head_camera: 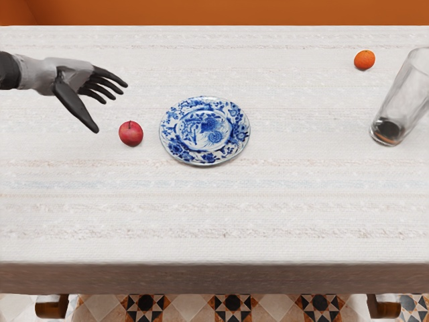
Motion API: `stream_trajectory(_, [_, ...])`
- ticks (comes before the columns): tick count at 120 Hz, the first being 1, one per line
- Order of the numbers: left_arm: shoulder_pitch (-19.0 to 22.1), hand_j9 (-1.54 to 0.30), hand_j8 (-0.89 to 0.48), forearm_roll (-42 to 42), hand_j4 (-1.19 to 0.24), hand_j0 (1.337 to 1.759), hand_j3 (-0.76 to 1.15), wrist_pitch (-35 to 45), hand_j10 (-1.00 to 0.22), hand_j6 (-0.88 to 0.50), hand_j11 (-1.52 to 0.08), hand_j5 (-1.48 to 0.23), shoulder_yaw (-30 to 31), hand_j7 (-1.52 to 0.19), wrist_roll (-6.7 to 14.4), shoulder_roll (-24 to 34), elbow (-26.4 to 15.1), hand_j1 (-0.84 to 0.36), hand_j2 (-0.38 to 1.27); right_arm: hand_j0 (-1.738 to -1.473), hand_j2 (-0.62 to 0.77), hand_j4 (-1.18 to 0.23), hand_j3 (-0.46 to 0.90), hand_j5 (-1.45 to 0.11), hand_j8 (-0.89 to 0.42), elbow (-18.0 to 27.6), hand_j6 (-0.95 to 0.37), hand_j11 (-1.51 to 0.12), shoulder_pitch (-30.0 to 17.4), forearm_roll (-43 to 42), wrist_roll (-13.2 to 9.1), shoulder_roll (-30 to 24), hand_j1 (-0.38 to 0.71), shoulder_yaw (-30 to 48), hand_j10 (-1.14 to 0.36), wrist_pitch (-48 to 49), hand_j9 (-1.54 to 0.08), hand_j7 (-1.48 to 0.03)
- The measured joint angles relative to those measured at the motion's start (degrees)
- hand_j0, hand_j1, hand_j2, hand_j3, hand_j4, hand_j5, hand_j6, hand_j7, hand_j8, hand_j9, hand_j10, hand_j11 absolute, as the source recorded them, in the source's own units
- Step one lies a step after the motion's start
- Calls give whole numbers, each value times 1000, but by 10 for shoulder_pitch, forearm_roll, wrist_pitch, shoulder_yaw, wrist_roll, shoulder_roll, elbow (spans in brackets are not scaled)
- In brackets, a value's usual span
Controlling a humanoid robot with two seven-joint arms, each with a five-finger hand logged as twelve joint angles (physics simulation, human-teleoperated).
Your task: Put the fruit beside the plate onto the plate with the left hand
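Note:
A red apple (131,133) rests on the table just left of a blue-and-white patterned plate (204,130). The plate has nothing on it. My left hand (92,94) comes in from the left edge and hovers up and to the left of the apple, apart from it. Its fingers are spread and hold nothing; the thumb points down toward the apple.
An orange (364,60) lies at the far right back of the table. A clear glass (404,100) stands tilted in view at the right edge. The light tablecloth (214,215) runs to the front edge.

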Motion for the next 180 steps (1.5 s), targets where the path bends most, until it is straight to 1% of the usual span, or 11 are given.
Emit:
stream_trajectory(15, [-6,-321,-248,19,-248,1658,3,0,-248,-249,-321,-322,-1,-321,-9,-1,-4,52,62,-1658,-7,-36,0,-47,-36,0,-36,-47,0,1,0,0,-305,2,-36,0,-47,-47])
stream_trajectory(20, [-17,-321,-249,22,-248,1658,2,0,-248,-249,-321,-322,-1,-321,0,-1,-6,52,60,-1658,-7,-36,0,-47,-36,0,-36,-47,1,0,0,0,-305,2,-36,0,-47,-47])
stream_trajectory(30, [-67,-321,-249,27,-248,1658,1,0,-248,-249,-321,-321,0,-321,80,-20,-9,53,57,-1658,-7,-36,0,-47,-36,0,-36,-47,1,1,0,0,-305,2,-36,0,-47,-47])
stream_trajectory(43, [-101,-321,-249,30,-249,1658,1,0,-248,-249,-321,-321,2,-321,212,-92,-12,53,54,-1658,-7,-36,0,-47,-36,0,-36,-47,1,0,0,0,-305,2,-36,0,-47,-47])
stream_trajectory(51, [-95,-321,-249,86,-248,1658,1,0,-248,-249,-321,-321,2,-321,252,-92,-56,53,53,-1658,-7,-36,0,-47,-36,0,-36,-47,1,0,0,0,-305,2,-36,0,-47,-47])
stream_trajectory(61, [-91,-321,-249,170,-249,1658,0,6,-248,-249,-321,-321,3,-321,277,-94,-122,54,52,-1658,-7,-36,0,-47,-36,0,-36,-47,1,0,0,0,-305,1,-36,0,-47,-47])
stream_trajectory(78, [-73,-321,-250,276,-249,1658,0,87,-249,-250,-321,-321,3,-321,291,-95,-196,53,51,-1658,-7,-36,0,-47,-36,0,-36,-47,1,1,0,0,-305,1,-36,0,-47,-47])
stream_trajectory(102, [-33,-322,-251,364,-250,1658,0,175,-250,-251,-322,-323,5,-322,296,-126,-216,53,51,-1658,-7,-36,0,-47,-36,0,-36,-47,0,1,0,0,-305,1,-36,0,-47,-47])
stream_trajectory(119, [-2,-323,-252,410,-251,1658,0,207,-251,-252,-323,-323,8,-323,296,-185,-184,53,52,-1658,-7,-36,0,-47,-36,0,-36,-47,1,1,0,0,-305,2,-36,0,-47,-47])
stream_trajectory(148, [33,-323,-252,425,-252,1658,0,218,-251,-253,-323,-323,25,-323,297,-185,-134,53,52,-1658,-7,-36,0,-47,-36,0,-36,-47,2,0,0,0,-305,2,-36,0,-47,-47])
stream_trajectory(180, [20,-324,-253,433,-252,1658,0,222,-252,-253,-324,-325,47,-325,297,-232,-30,51,52,-1658,-7,-36,0,-47,-36,0,-36,-47,2,0,0,0,-305,1,-36,0,-47,-47])
